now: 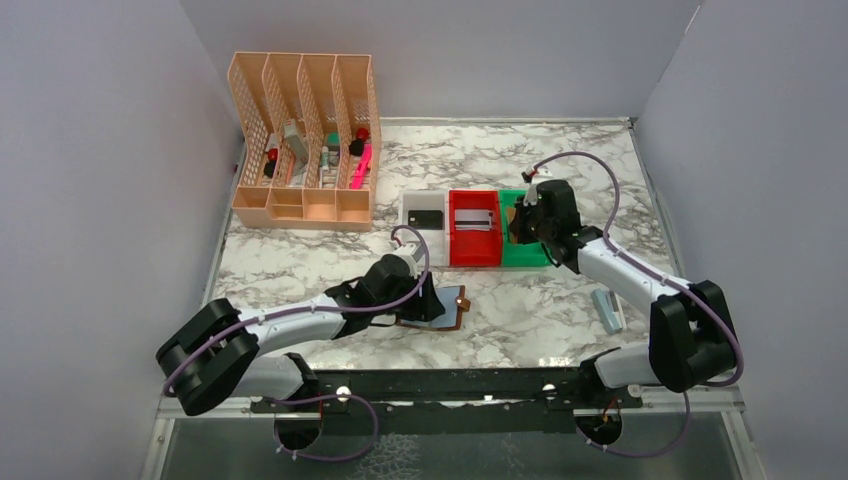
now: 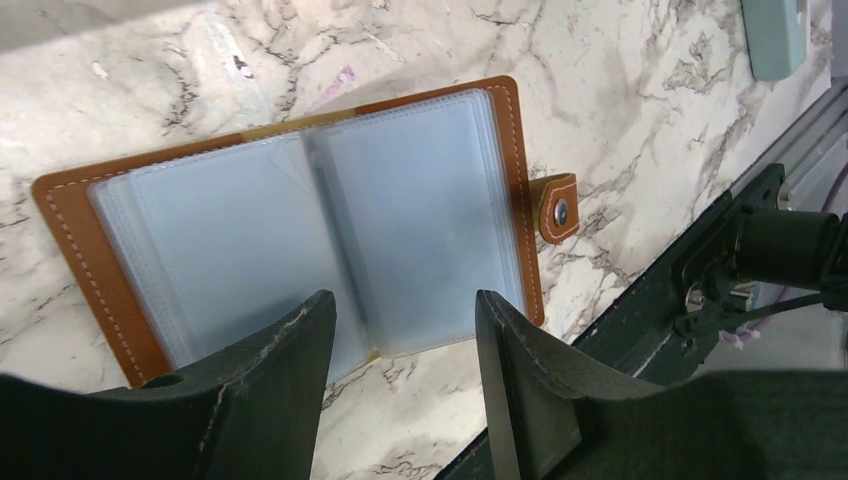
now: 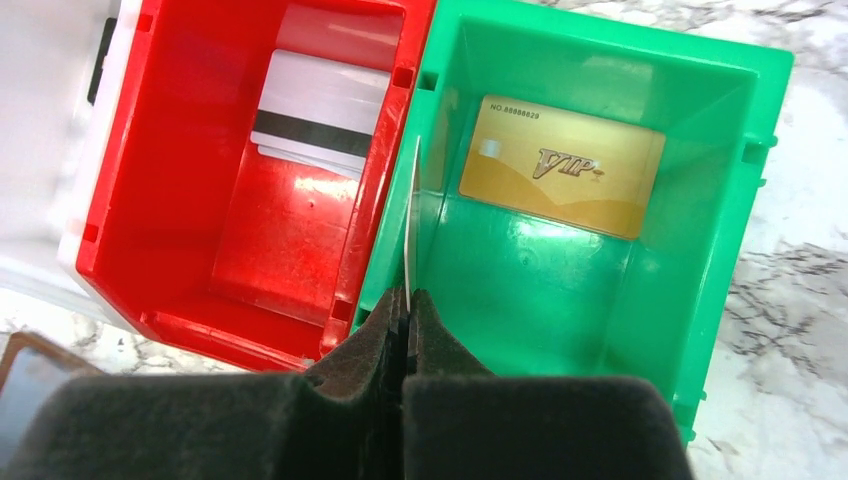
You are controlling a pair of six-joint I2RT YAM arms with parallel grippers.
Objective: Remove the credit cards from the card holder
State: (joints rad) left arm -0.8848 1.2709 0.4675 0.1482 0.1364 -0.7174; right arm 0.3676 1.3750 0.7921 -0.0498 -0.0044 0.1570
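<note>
The card holder (image 1: 444, 310) (image 2: 300, 220) lies open and flat on the marble, pale blue-grey pockets up, snap tab (image 2: 558, 208) at its right edge. My left gripper (image 2: 405, 300) (image 1: 425, 300) hovers open just above its near edge, holding nothing. My right gripper (image 3: 405, 296) (image 1: 520, 225) is shut on a thin credit card (image 3: 411, 220), seen edge-on, over the wall between the red bin (image 3: 180, 130) and green bin (image 3: 700, 60). A gold card (image 3: 560, 165) lies in the green bin, and a silvery-white striped card (image 3: 315, 115) in the red one. A black card (image 1: 425, 217) rests in the white bin (image 1: 412, 232).
A peach file organizer (image 1: 300, 140) with pens stands at the back left. A light-blue stapler-like block (image 1: 607, 310) (image 2: 775, 35) lies near the right arm. A black rail (image 1: 450, 385) runs along the near table edge.
</note>
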